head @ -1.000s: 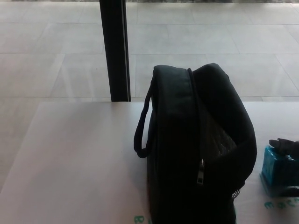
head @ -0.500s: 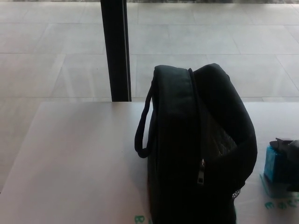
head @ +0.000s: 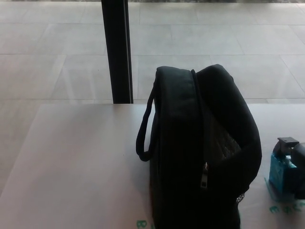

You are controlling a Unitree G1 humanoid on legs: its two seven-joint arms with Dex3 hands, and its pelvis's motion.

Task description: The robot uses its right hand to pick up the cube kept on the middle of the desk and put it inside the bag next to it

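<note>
Right hand (head: 294, 151): black, only partly in frame at the right edge of the head view; fingers wrap the top and outer side of the cube, grasping it.
Left hand: out of frame.
Cube (head: 282, 172): teal-blue, at the far right of the table, just right of the bag; whether its base touches the surface or sits slightly raised cannot be told.
Bag (head: 200, 152): black, soft-sided, standing upright in the middle of the table, between the bare left half and the cube; top gapes open on its right side, showing a quilted lining.
Zipper pull (head: 205, 177): metal, hanging down the front seam of the bag.
Bag handle (head: 145, 129): black loop, drooping off the bag's left side.
Table (head: 76, 167): pale, smooth top; green printed marks show at the near edge, under the bag and below the cube.
Post (head: 117, 50): dark, upright, behind the table's far edge.
Floor (head: 52, 52): pale large tiles beyond the table.
</note>
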